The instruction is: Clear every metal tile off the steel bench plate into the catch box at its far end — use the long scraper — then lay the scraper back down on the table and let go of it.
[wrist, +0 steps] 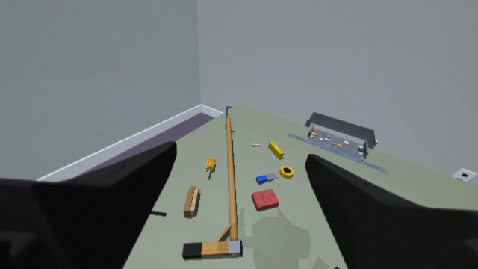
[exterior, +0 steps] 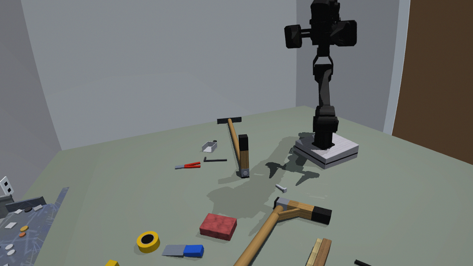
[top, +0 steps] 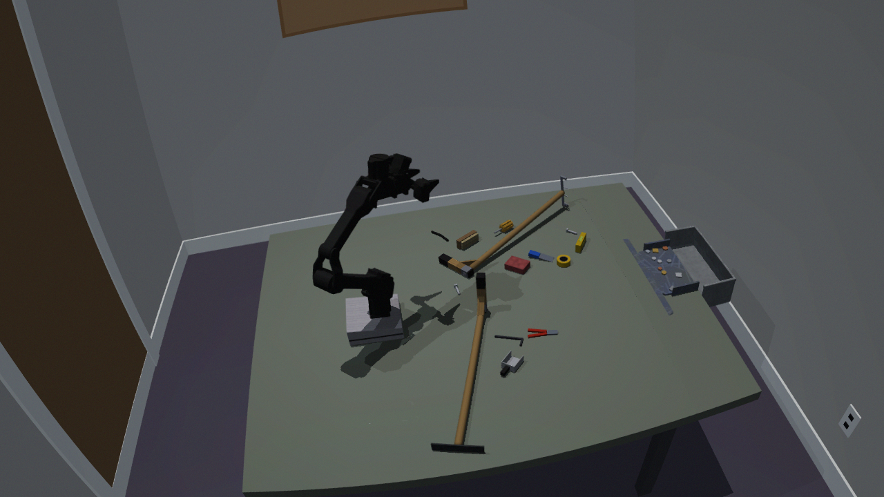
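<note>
My gripper (top: 428, 176) (exterior: 319, 34) (wrist: 243, 154) is open and empty, high above the table near the arm's base. The long scraper (top: 471, 377) (exterior: 233, 134) lies on the table, its wide dark blade near the front edge in the top view and its black-ended grip near the middle. Several metal tiles (top: 678, 275) (exterior: 10, 225) (wrist: 346, 143), grey, orange and yellow, lie scattered on the steel bench plate (top: 648, 266) (exterior: 33, 224). The catch box (top: 719, 262) (wrist: 341, 125) stands at the plate's far end; no tiles show in its visible part.
A second long wooden tool (top: 519, 231) (exterior: 252, 246) (wrist: 231, 168) with a thin metal head lies towards the back. Around it are a red block (top: 516, 265), yellow tape (top: 563, 260), a blue-handled putty knife (top: 541, 255) and a wooden block (top: 467, 239). Red pliers (top: 537, 331) and a small pan (top: 512, 362) lie beside the scraper.
</note>
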Controlling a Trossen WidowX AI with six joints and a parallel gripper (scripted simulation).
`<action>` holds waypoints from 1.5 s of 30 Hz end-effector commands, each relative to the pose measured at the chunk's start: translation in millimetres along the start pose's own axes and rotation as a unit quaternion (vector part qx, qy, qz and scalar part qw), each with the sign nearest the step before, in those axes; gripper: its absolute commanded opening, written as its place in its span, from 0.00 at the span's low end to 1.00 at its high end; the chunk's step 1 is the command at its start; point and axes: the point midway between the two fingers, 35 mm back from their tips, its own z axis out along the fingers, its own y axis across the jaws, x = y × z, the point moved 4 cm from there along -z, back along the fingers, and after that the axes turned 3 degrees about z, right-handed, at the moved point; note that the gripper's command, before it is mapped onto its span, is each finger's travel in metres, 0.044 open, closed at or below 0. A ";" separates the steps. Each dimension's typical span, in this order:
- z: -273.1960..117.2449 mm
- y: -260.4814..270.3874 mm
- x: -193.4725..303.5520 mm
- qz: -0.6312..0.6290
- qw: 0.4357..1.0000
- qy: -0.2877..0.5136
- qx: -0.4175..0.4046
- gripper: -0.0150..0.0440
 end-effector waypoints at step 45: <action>101.9 27.3 27.9 0.054 0.969 0.224 -0.085 1.00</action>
